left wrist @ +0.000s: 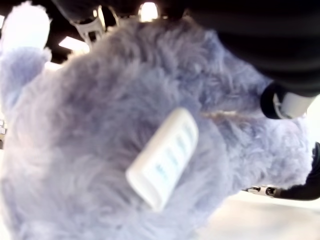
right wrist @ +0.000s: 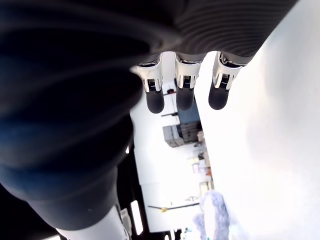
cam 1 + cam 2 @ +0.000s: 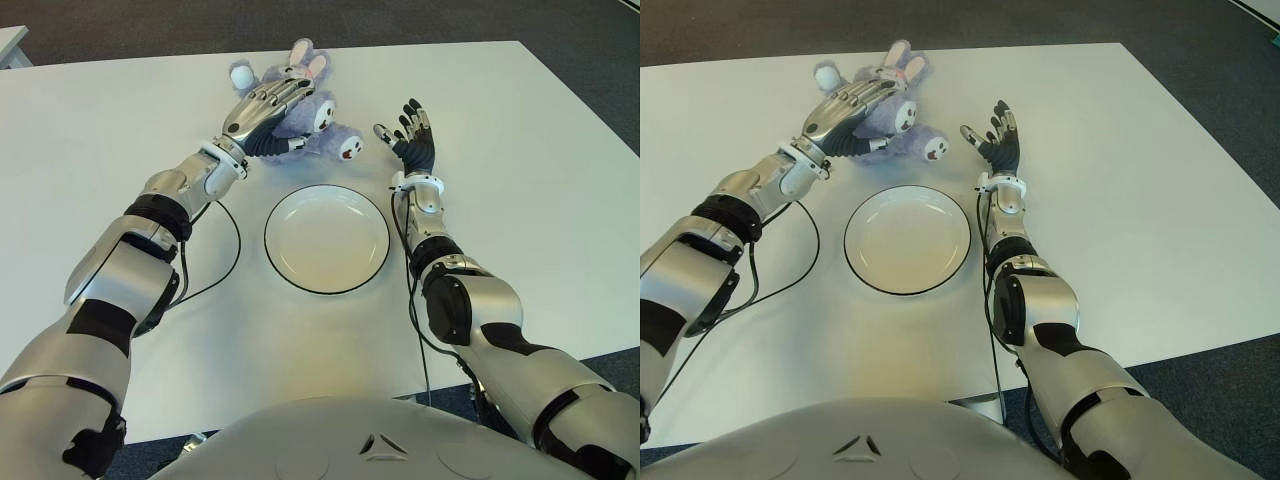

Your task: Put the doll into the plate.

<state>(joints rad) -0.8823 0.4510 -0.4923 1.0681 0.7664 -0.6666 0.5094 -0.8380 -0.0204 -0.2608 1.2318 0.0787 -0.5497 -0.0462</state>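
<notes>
A lilac plush bunny doll (image 3: 318, 118) with white paws lies on the white table (image 3: 520, 180) at the far side, just beyond the plate. My left hand (image 3: 268, 108) is laid over the doll, fingers stretched across its body and head, thumb (image 3: 291, 144) against its near side; the fingers are hardly curled. In the left wrist view the doll's fur (image 1: 110, 140) and a white label (image 1: 162, 157) fill the frame, close to the palm. The white plate (image 3: 283, 268) with a dark rim lies empty in the middle. My right hand (image 3: 410, 135) shows to the right of the doll, fingers spread, holding nothing.
A black cable (image 3: 232, 250) loops on the table left of the plate. Dark floor lies beyond the table's far and right edges. A second table's corner (image 3: 10, 45) shows at the far left.
</notes>
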